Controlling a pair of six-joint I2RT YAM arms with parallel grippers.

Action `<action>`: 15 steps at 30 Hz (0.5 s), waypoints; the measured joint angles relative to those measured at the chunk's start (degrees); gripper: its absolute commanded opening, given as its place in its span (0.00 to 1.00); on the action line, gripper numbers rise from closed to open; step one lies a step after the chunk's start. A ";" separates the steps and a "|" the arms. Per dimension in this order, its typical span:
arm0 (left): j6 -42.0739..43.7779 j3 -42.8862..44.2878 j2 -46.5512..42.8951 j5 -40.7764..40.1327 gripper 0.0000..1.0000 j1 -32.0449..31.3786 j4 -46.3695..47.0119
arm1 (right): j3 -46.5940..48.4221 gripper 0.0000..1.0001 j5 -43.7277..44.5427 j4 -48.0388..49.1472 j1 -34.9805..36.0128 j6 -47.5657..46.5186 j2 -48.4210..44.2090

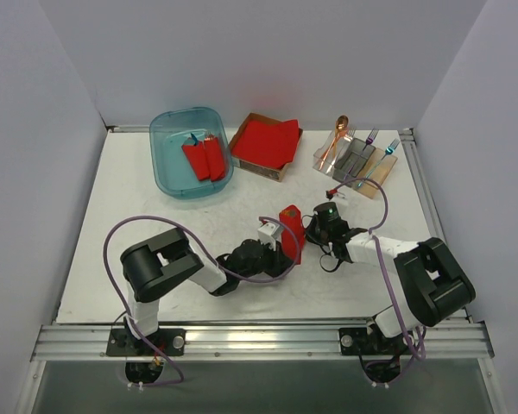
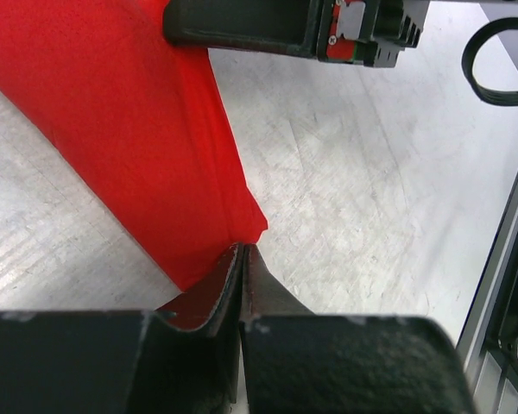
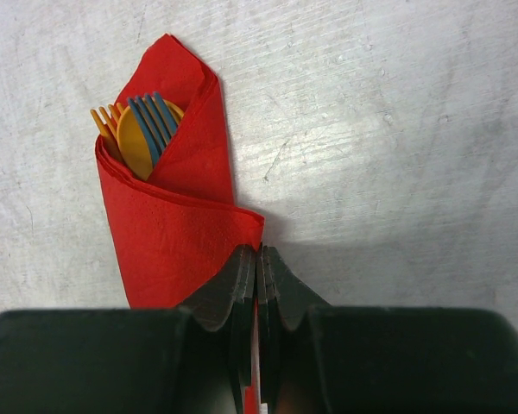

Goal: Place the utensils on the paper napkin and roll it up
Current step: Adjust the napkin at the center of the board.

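Note:
The paper napkin (image 1: 290,229) is folded round the utensils and lies on the table between my two grippers. In the right wrist view the paper napkin (image 3: 168,233) forms a cone, and the tips of the utensils (image 3: 141,131) stick out of its top: an orange fork, a yellow spoon and a blue fork. My right gripper (image 3: 259,252) is shut on the napkin's lower right edge, with red paper showing between its jaws. My left gripper (image 2: 244,248) is shut on a corner of the paper napkin (image 2: 129,129). From above, the left gripper (image 1: 274,235) and the right gripper (image 1: 311,228) flank the bundle.
A blue bin (image 1: 168,177) at the back left holds two red rolled bundles (image 1: 204,157). A cardboard box with a red napkin stack (image 1: 266,142) sits beside it. At the back right a holder (image 1: 356,159) carries an orange spoon (image 1: 337,134) and two forks (image 1: 371,136).

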 measured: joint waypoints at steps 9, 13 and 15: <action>0.76 -0.66 -2.19 -1.53 0.12 -0.74 -3.91 | 0.00 0.00 0.04 0.00 0.00 0.00 0.00; 1.64 -0.48 -6.19 -2.56 0.18 -0.76 -10.86 | 0.00 0.00 0.07 0.00 -0.02 0.00 0.00; 2.43 0.37 -8.31 -3.48 0.18 -0.76 -14.60 | 0.00 0.00 0.07 0.00 -0.02 0.00 0.00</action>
